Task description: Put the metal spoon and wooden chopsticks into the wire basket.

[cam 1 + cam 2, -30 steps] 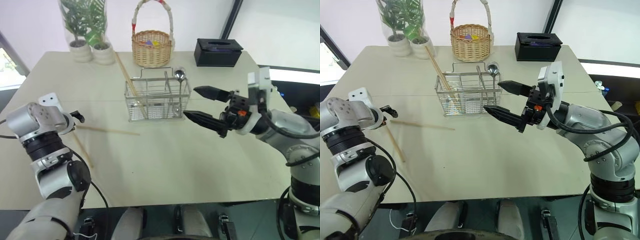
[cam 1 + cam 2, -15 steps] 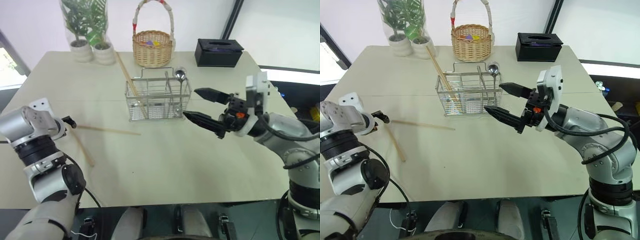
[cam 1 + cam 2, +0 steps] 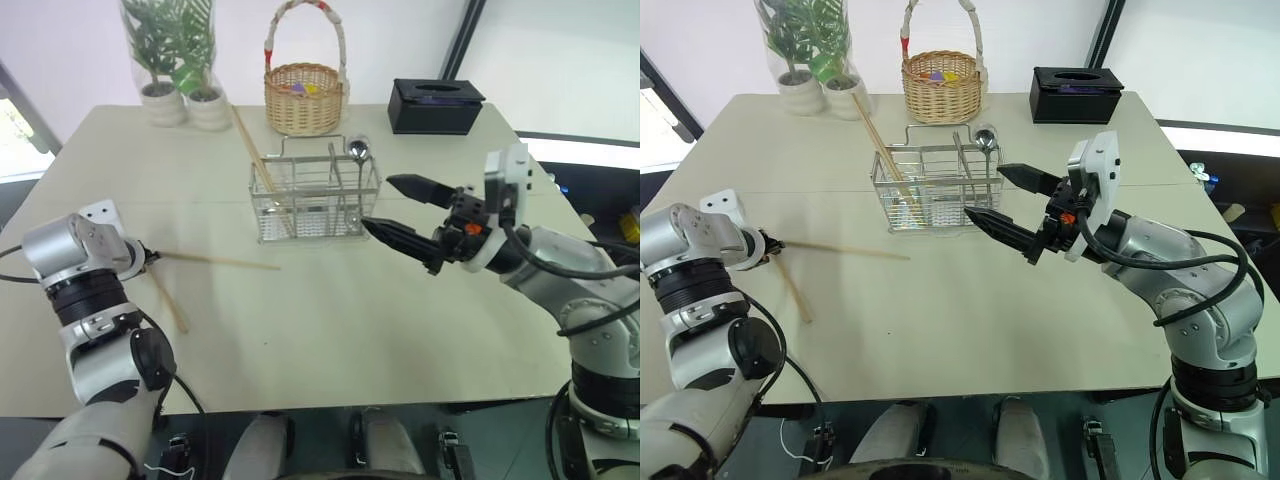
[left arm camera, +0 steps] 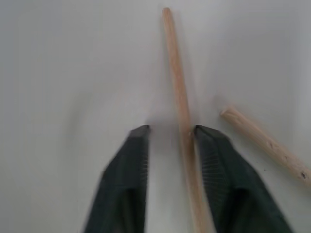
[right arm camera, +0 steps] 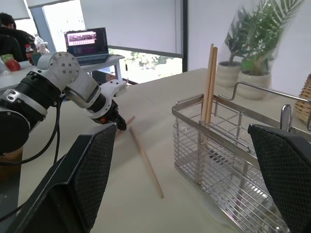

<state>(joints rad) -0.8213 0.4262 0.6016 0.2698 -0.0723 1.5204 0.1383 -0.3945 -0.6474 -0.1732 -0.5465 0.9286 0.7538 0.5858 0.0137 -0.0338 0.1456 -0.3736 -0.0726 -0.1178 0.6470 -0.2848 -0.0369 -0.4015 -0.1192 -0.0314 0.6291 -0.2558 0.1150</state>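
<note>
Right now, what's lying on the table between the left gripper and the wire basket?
Between the left gripper and the wire basket, one wooden chopstick lies on the table; otherwise bare, in the eye views.

Tabletop: near half bare, open passage. Two loose wooden chopsticks lie at left. Wire basket stands mid-table; right pincer hovers just beside it. Behind: wicker basket, black box, potted plants, possibly wrapped.
</note>
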